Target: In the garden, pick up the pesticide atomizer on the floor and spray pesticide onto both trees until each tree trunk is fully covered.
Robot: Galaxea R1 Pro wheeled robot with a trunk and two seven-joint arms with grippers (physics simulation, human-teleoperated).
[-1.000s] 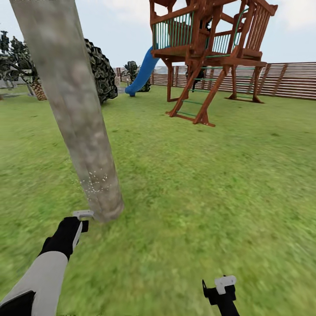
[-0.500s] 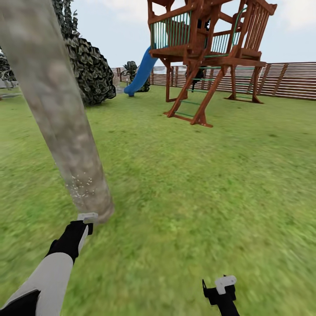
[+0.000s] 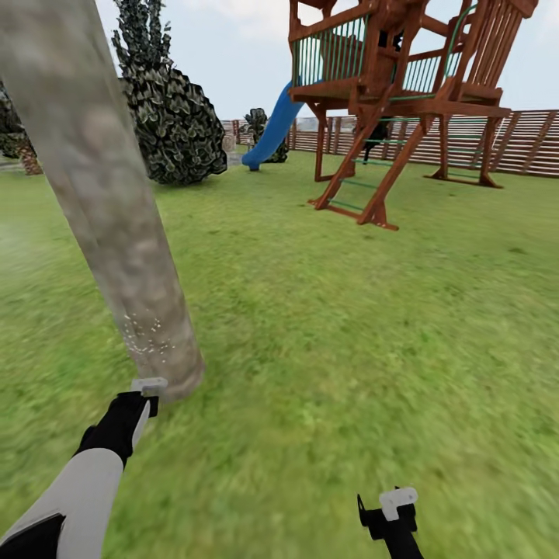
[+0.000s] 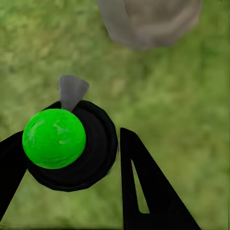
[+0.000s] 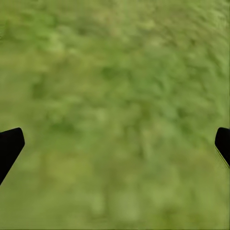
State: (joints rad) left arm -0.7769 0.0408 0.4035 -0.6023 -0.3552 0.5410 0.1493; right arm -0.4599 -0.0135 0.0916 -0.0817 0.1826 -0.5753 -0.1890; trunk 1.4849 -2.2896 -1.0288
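One tree trunk (image 3: 116,210), thick and mottled grey-beige, leans across the left of the head view, and its base (image 4: 148,21) also shows in the left wrist view. A small patch of white pesticide specks (image 3: 147,335) dots the trunk low down. My left gripper (image 3: 142,394) hovers just in front of the trunk's foot, shut on the pesticide atomizer (image 4: 67,146), a black bottle with a bright green round cap and a grey nozzle aimed at the trunk. My right gripper (image 3: 388,508) hangs low at the right, open over bare grass (image 5: 115,96).
A dark leafy bush-like tree (image 3: 167,116) stands behind the trunk. A brown wooden playset (image 3: 404,101) with a blue slide (image 3: 272,128) rises at the back right, before the slatted fence (image 3: 528,140). Green lawn (image 3: 349,326) stretches to the right of the trunk.
The whole view has shifted, so the playset and bush sit further right and the trunk looms larger at the left. Both arms keep their pose. The specks stay low on the trunk.
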